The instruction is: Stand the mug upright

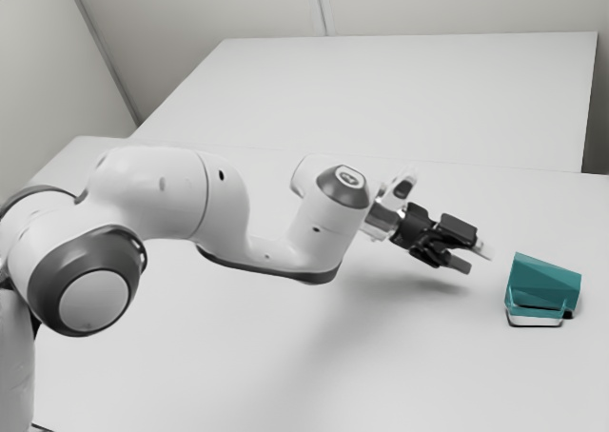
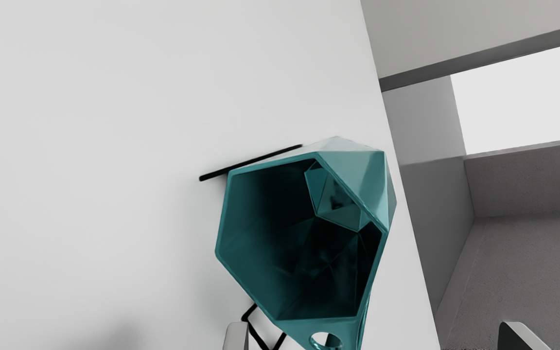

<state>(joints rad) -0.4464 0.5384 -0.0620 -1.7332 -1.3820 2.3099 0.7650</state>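
Lying on side at exterior view's four o'clock from black two-finger gripper [image 1: 475,259]: glossy teal faceted mug [image 1: 544,287]. Jaws apart, empty. Uprighting unfinished.

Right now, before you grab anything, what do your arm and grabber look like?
My arm is smooth, white and rounded. A dark grey ring circles a white disc. Near the wrist, a dark grey cap has a pale marking. My gripper is mostly black, with two jaws.
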